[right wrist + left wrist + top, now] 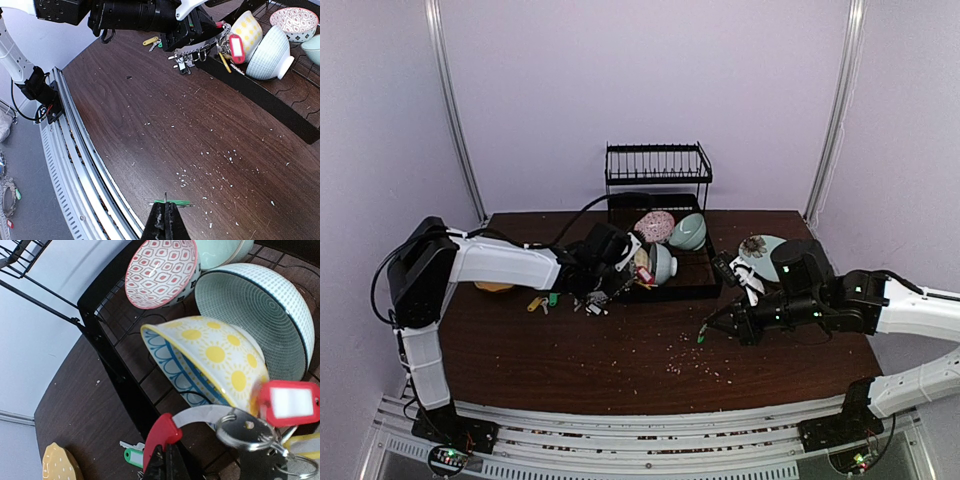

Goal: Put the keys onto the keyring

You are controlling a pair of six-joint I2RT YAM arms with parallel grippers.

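My left gripper (170, 452) is shut on the red plastic sleeve (162, 436) of the large silver keyring (207, 415) and holds it up beside the rack's front edge. A red-tagged key (290, 402) and split rings hang from the ring. In the top view the left gripper (625, 268) is by the bowls. My right gripper (166, 206) is shut on a green-tagged key (175, 202), low over the table to the right of middle (705, 328). Loose keys lie under the left arm: a yellow-tagged one (536, 303), a green-tagged one (132, 456) and a small heap (592, 302).
A black dish rack (657, 175) with a tray holds a yellow sun bowl (215, 365), a teal bowl (260, 310) and a red-patterned bowl (162, 270). A patterned plate (760, 247) stands at the right. A yellow object (495, 287) lies far left. Crumbs dot the table.
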